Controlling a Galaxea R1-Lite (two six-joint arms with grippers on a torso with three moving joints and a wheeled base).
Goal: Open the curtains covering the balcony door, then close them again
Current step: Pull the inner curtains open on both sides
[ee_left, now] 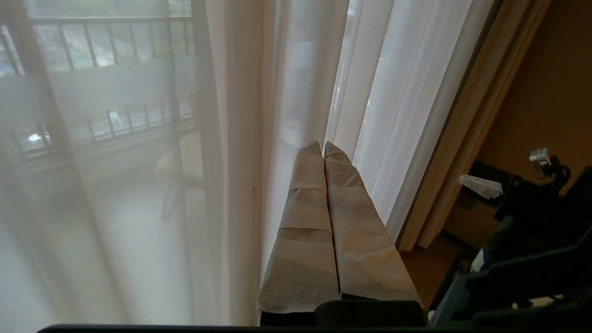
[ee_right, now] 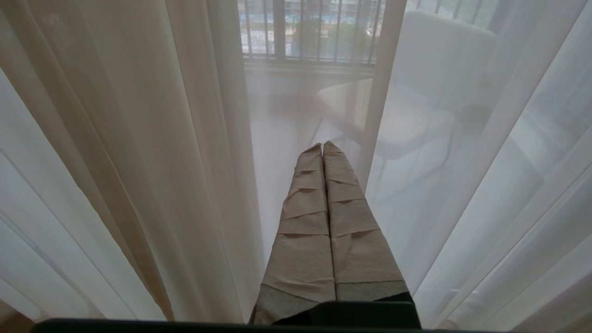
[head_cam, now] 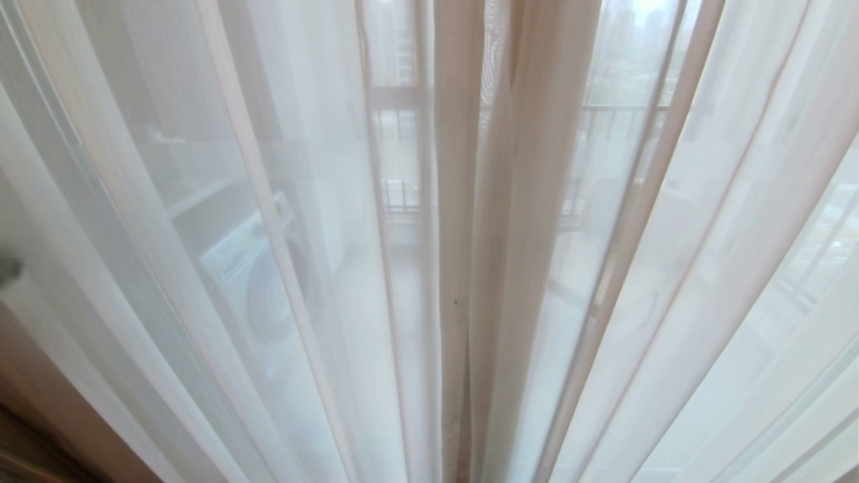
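Note:
The curtains (head_cam: 463, 201) hang drawn shut across the whole head view. They are thin white sheers in long folds, with two cream hemmed edges meeting at the middle. The balcony door is veiled behind them; window frames and the balcony railing show through. My left gripper (ee_left: 323, 145) is shut and empty. Its tape-wrapped fingers (ee_left: 305, 222) point at the curtains' (ee_left: 296, 83) folds near the side wall. My right gripper (ee_right: 322, 145) is also shut and empty, aimed at the curtains (ee_right: 194, 138) just short of the fabric. A blurred grey shape (head_cam: 8, 270) sits at the head view's left edge.
Through the sheers I make out a washing machine (head_cam: 251, 282), a balcony railing (head_cam: 604, 121) and a pale chair (ee_right: 416, 106). A gathered tan drape (ee_left: 467, 138) and brown wall border the curtains on one side. Dark robot parts (ee_left: 532, 240) lie beside it.

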